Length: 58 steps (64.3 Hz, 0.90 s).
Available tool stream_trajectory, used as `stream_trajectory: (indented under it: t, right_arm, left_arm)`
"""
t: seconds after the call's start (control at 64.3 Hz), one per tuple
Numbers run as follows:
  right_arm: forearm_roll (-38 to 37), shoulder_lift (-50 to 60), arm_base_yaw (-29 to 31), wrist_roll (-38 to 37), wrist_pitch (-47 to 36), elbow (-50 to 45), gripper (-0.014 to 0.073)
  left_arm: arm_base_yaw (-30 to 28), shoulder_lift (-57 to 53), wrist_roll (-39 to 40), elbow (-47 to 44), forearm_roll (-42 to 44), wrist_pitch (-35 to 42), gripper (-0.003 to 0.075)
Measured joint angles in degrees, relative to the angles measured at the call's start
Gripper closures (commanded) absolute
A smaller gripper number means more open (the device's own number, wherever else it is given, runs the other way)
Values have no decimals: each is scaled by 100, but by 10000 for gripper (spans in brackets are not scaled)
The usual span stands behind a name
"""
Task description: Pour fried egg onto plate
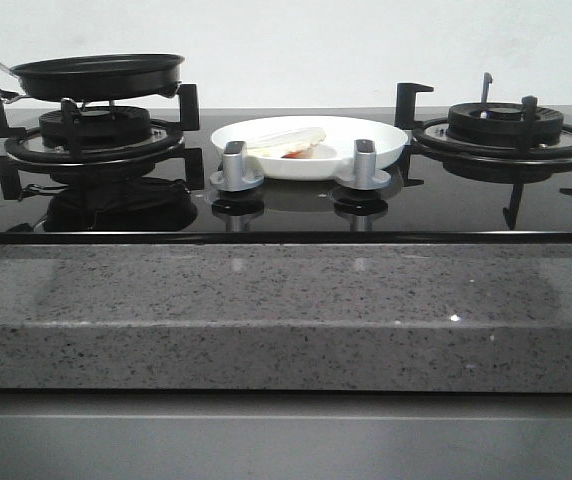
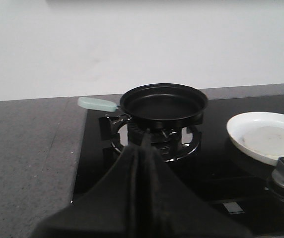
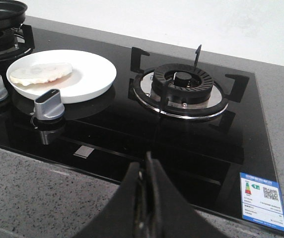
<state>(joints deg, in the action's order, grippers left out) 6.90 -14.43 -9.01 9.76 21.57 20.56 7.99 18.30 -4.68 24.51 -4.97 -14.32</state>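
Front view: the flat, floppy cream-white fried egg [image 1: 284, 141] with its red-orange spot lies in the shallow round glossy white plate [image 1: 386, 143], which sits on the black glass hob between the two burners, just behind the two silver control knobs [image 1: 236, 166]. The black round frying pan [image 1: 99, 74] with a pale green handle rests on the burner grate beside the plate. No arm shows here. Judged from this, the pour is done; little remains beyond keeping both arms clear.

Left wrist view: the left gripper [image 2: 143, 148] has its black jaws pressed together on nothing, pointing at the frying pan, well apart from it. The pan looks empty. A pale disc lies in the plate beside the pan, probably the egg, though glare flattens it.

Right wrist view: the right gripper [image 3: 144, 171] also has its jaws closed and empty, over the grey speckled stone counter [image 3: 28, 193] edge. The egg lies on the plate's pan side, well apart from these jaws.
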Motion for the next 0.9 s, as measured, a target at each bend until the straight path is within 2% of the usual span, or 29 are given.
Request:
stream_trajectory:
  t: [0.124, 0.358, 0.528, 0.653, 0.902]
  right_arm:
    - [0, 0, 0, 0, 0, 0, 652]
    - [0, 0, 0, 0, 0, 0, 652]
    - [0, 0, 0, 0, 0, 0, 652]
    - [0, 0, 0, 0, 0, -9, 652]
    - [0, 0, 0, 0, 0, -9, 652]
  left_arm:
    - [0, -312, 566, -268, 533, 34, 739]
    - [-65, -1250, 620, -1111, 464, -19, 739]
    - [-451, -1833, 620, -1729, 377, -169, 739]
    - [-736, -1862, 620, -2083, 282, -169, 739]
    - [-774, -1862, 620, -2481, 108, 333, 739]
